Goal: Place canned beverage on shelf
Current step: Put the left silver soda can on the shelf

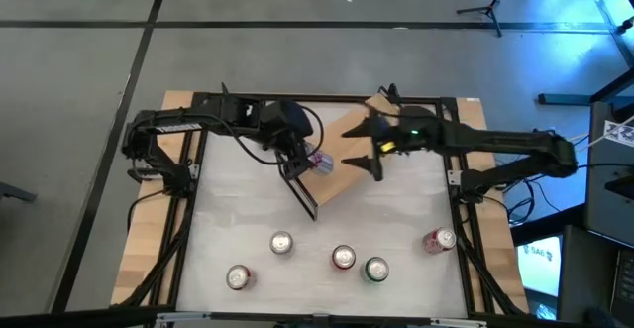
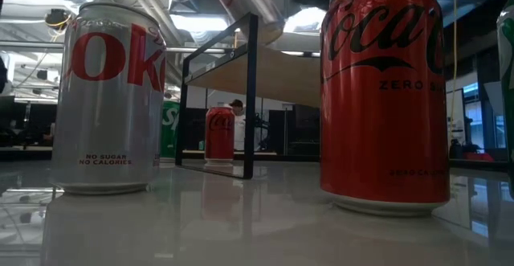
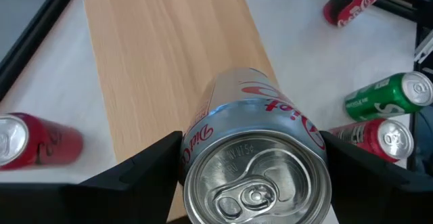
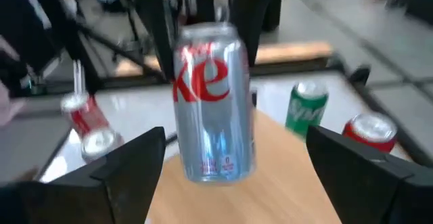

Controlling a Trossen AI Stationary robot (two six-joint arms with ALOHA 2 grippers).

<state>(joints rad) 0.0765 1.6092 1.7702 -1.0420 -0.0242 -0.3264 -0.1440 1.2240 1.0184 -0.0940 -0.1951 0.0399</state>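
The shelf (image 1: 347, 160), a light-wood plank with black frame ends (image 1: 303, 194), stands slantwise at the table's far middle. My left gripper (image 1: 309, 160) is over the plank's left end, shut on a silver Diet Coke can (image 3: 254, 149). The can is held tilted over the plank (image 4: 210, 102); I cannot tell whether its bottom touches the wood. In the low view the can (image 2: 247, 1) shows above the shelf's frame (image 2: 250, 97). My right gripper (image 1: 374, 158) is open and empty over the plank's right part, facing the can. My left gripper pinches the can's side wall just below the top rim (image 3: 193, 160) between its two fingers (image 3: 145, 170), one on each side. The fingers come from above, pointing down. The can hangs at a slant with its top up, over the plank.
Several more cans stand on the white tabletop near its front edge: silver ones (image 1: 281, 243) (image 1: 238, 277), a red one (image 1: 343, 258), a green one (image 1: 376, 269) and another red one (image 1: 439, 240) at the right. The shelf's black frame end rises near the table's middle.
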